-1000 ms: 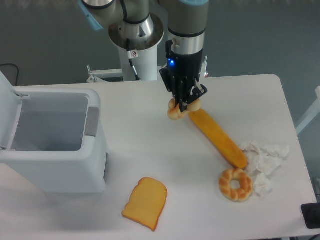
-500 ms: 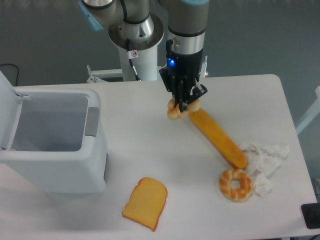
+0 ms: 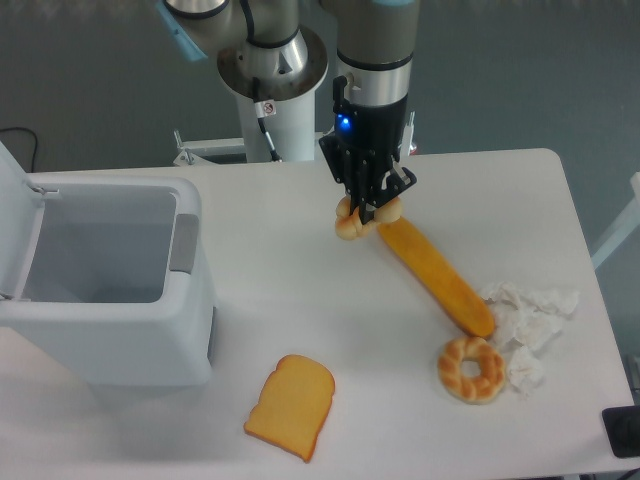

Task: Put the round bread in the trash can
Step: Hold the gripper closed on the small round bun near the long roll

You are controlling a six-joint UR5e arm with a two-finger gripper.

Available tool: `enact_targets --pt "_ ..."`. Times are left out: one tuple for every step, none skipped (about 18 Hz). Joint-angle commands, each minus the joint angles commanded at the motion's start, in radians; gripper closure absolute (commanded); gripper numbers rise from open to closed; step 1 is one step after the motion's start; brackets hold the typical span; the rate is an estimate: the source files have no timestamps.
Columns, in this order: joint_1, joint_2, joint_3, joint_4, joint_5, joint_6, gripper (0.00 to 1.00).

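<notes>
My gripper (image 3: 365, 212) points straight down at the back middle of the table and is shut on a round bread (image 3: 350, 224), a golden-brown braided ring gripped through its rim; only its edges show beside the fingers. A second, look-alike round bread (image 3: 471, 368) lies flat at the front right. The trash can (image 3: 110, 290) stands at the left with its lid (image 3: 12, 190) swung up and its grey inside showing. The held bread is well to the right of the can's opening.
A long orange baguette (image 3: 436, 273) lies diagonally just right of the gripper, its upper end close to the held bread. Crumpled white paper (image 3: 528, 318) lies at the right. A toast slice (image 3: 290, 405) lies near the front edge.
</notes>
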Motion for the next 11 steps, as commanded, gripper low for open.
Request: enact_targets --pt "0.000 0.000 0.000 -0.003 -0.002 0.000 0.89" --pt "-0.003 0.000 0.003 -0.002 -0.008 0.000 0.89" --pt "-0.003 -0.002 0.009 -0.003 -0.011 0.000 0.89" --pt "-0.003 -0.002 0.009 -0.003 -0.017 0.000 0.89" --pt "-0.002 0.000 0.009 -0.003 -0.018 0.000 0.89" --pt "-0.002 -0.002 0.009 -0.003 -0.018 0.000 0.89" --pt "0.000 -0.002 0.011 -0.003 -0.018 0.000 0.90" --pt "0.000 -0.002 0.012 -0.003 -0.023 0.000 0.89" --pt "0.002 -0.002 0.014 -0.003 -0.031 0.000 0.89" --pt "0.002 -0.002 0.015 -0.003 -0.035 -0.002 0.89" --pt "0.003 -0.002 0.015 -0.005 -0.038 -0.002 0.89"
